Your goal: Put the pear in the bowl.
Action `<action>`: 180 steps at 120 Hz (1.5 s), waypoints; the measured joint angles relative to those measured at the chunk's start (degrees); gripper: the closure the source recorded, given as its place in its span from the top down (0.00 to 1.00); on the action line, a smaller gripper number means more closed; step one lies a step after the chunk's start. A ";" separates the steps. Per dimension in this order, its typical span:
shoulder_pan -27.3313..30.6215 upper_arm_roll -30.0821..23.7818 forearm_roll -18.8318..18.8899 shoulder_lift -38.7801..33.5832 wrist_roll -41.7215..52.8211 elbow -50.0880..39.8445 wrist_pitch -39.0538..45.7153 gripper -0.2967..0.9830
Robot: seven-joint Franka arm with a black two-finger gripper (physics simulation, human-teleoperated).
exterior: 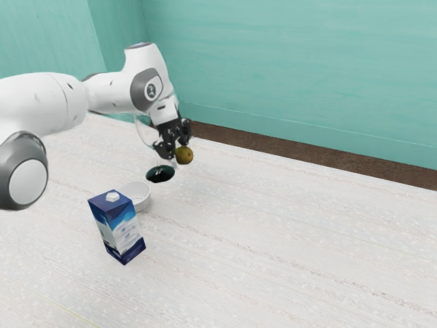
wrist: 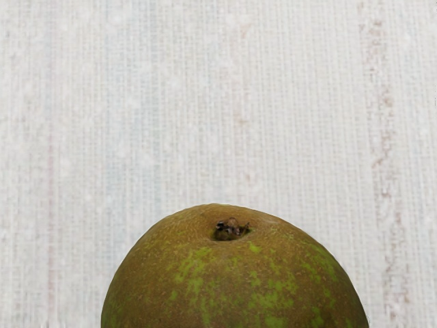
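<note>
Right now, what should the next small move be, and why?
Probably a small straight lift: the pear is at my gripper, and the dark round thing lies between it and the bowl in the exterior view, so extra height should help clear it.

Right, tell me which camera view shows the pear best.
The wrist view: the pear looms large there, with its dark, dimpled tip and green flecks plain, though its lower part is cut off. The exterior view shows it as a small brownish ball at the pincer, clear of the white bowl.
</note>
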 joint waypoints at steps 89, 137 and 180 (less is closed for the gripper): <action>9.47 0.05 6.22 -1.23 0.47 -11.97 2.58 0.55; 1.54 0.33 7.02 -23.05 -6.89 -20.21 -4.88 0.73; -7.45 0.19 13.66 -28.98 -22.33 -9.69 -18.46 0.76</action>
